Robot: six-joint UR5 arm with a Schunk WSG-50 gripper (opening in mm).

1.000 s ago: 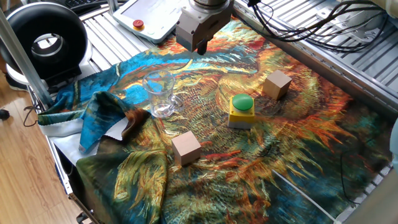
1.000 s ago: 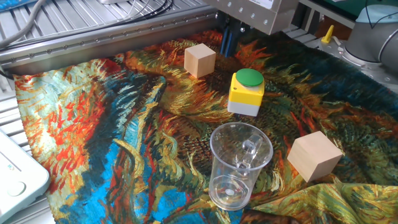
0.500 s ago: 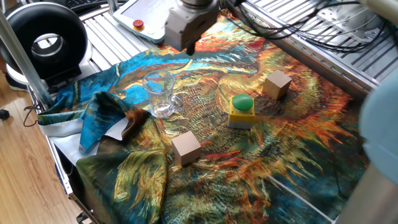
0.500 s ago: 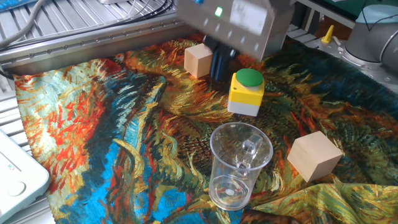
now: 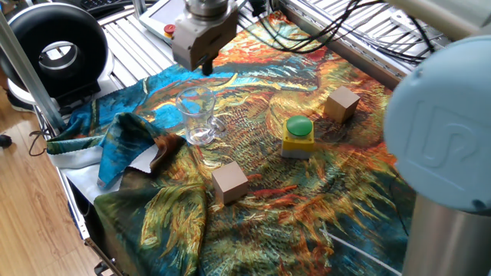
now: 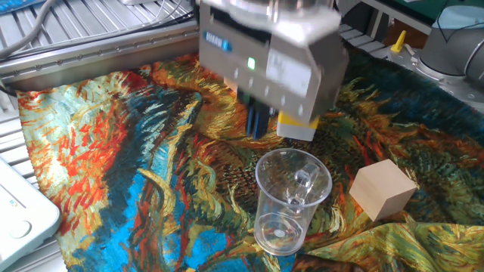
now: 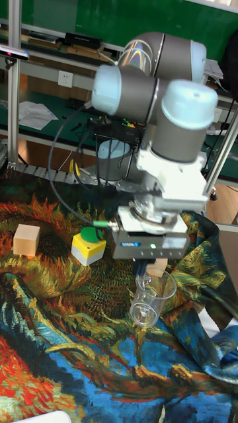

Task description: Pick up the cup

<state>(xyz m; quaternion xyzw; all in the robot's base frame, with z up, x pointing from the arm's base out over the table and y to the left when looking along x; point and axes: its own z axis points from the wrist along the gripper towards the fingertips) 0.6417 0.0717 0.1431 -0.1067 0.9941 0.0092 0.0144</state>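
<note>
The cup point(image 5: 197, 115) is a clear glass tumbler standing upright on the painted cloth; it also shows in the other fixed view point(image 6: 291, 200) and in the tall view point(image 7: 152, 297). My gripper point(image 5: 205, 69) hangs above the cloth just beyond the cup, not touching it. Seen from the other side, the gripper point(image 6: 255, 122) has its two blue fingers close together with nothing between them. In the tall view the gripper point(image 7: 147, 266) sits right over the cup's far rim.
A yellow box with a green button point(image 5: 298, 136) stands right of the cup. One wooden cube point(image 5: 341, 103) lies at the far right and another point(image 5: 229, 182) nearer the front. The cloth is bunched into folds point(image 5: 130, 149) to the left.
The gripper has travelled over the cloth from between the cup and the yellow box to a spot close behind the cup. It now hides the far cube in the other fixed view. The cup has not moved.
</note>
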